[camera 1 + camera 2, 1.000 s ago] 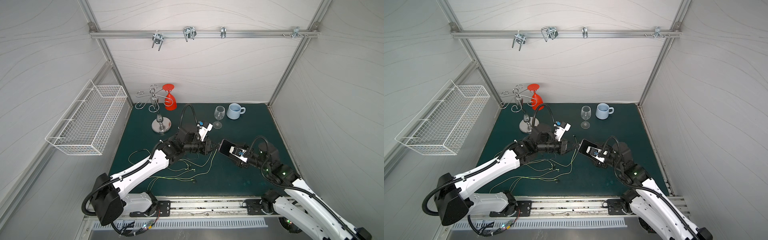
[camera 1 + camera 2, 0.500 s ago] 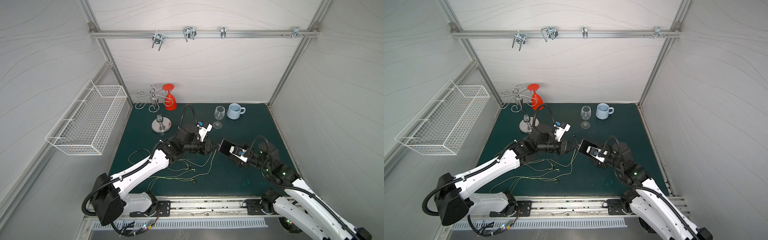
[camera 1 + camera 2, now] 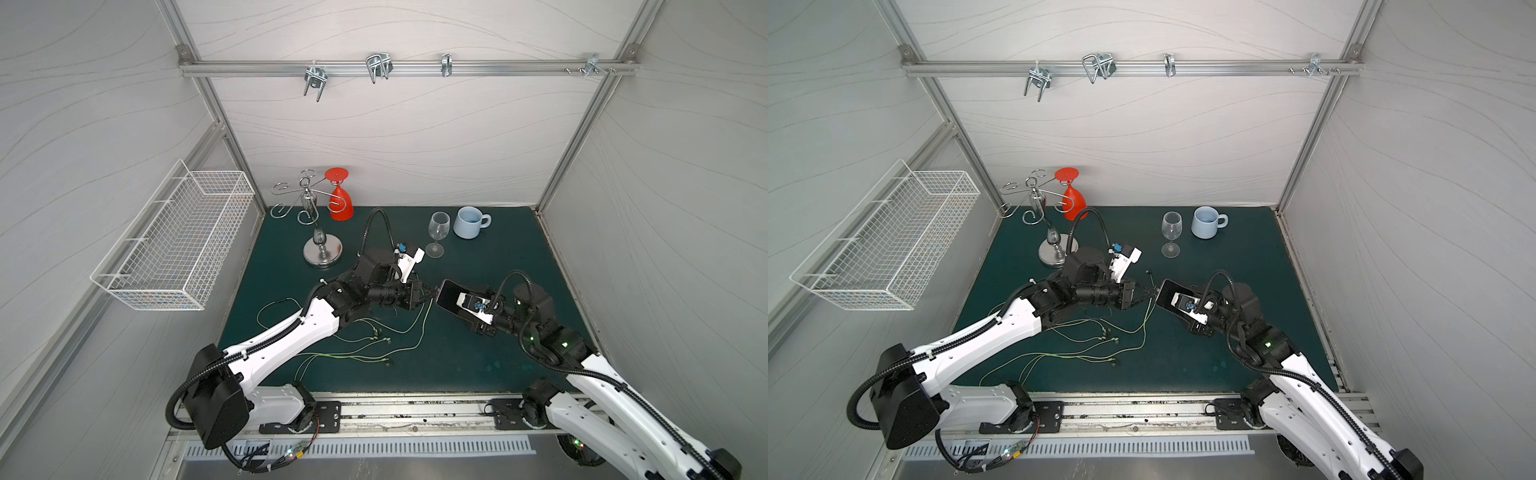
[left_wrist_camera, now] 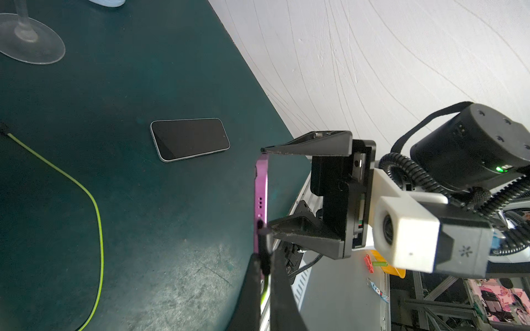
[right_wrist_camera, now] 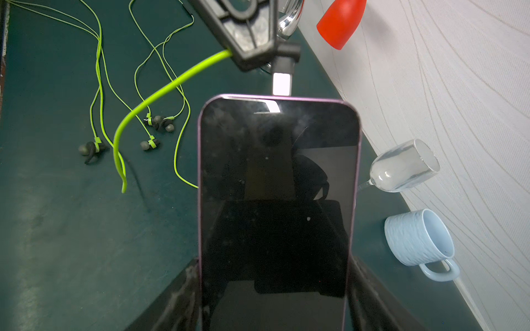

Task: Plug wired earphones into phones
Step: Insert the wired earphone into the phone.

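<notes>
You see almost nothing changed from a second ago: both arms keep their pose over the middle of the dark green table (image 3: 478, 365). Your left gripper (image 3: 427, 293) stays clenched on the dark plug (image 5: 282, 66) of one set of earphones (image 5: 160, 94). The plug's bright tip sits right at the end edge of the purple-edged phone (image 5: 275, 200), though you cannot tell whether it has entered the port. Your right gripper (image 4: 266, 189) grasps that phone across its long sides, lifted off the table with the screen tilted upward. The second phone (image 4: 189, 139) lies flat and screen up on the table, apart from the cords. The loose cords and earbuds (image 3: 376, 345) sprawl beside your left arm. At the back stand a clear wine glass (image 3: 438, 232), a pale blue mug (image 3: 469, 222) and a chrome rack (image 3: 322, 253) carrying an inverted red glass (image 3: 340, 205). A white wire basket (image 3: 183, 245) hangs on the left wall, and a hooked aluminium rail (image 3: 415, 68) runs overhead.
</notes>
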You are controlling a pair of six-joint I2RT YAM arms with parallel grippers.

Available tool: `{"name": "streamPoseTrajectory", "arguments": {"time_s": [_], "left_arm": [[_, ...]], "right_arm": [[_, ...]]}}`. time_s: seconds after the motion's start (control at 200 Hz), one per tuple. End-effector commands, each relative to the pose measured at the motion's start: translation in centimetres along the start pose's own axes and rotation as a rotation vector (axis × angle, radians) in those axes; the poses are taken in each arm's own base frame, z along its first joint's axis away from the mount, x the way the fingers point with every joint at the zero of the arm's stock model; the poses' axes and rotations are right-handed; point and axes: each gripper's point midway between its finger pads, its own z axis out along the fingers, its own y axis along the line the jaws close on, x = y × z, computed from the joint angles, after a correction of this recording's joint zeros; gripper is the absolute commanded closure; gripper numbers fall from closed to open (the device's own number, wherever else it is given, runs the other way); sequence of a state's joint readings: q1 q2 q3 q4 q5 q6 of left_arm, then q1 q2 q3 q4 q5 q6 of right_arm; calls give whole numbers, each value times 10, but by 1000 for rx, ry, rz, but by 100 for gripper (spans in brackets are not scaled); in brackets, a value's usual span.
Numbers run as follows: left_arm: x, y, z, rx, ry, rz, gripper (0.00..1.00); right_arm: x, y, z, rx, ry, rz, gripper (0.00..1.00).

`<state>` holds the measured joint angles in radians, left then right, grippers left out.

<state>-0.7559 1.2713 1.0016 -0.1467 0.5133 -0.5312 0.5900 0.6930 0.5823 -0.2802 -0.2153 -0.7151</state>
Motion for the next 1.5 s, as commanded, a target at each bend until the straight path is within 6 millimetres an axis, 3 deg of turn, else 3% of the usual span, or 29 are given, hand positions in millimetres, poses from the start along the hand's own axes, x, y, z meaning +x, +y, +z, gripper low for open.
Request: {"name": "streamPoseTrajectory", "arguments": {"time_s": [0.0, 0.49, 1.496], "left_arm": [[-6, -7, 2, 31, -13, 7, 100], [2, -2, 0, 11, 14, 5, 100], [0, -8, 1, 40, 16, 21, 100]], "right_arm": [[-30, -14, -9, 47, -96, -61, 53], [-37, -17, -16, 79, -131, -32, 54], [-37, -7, -9, 9, -128, -67, 54]]}}
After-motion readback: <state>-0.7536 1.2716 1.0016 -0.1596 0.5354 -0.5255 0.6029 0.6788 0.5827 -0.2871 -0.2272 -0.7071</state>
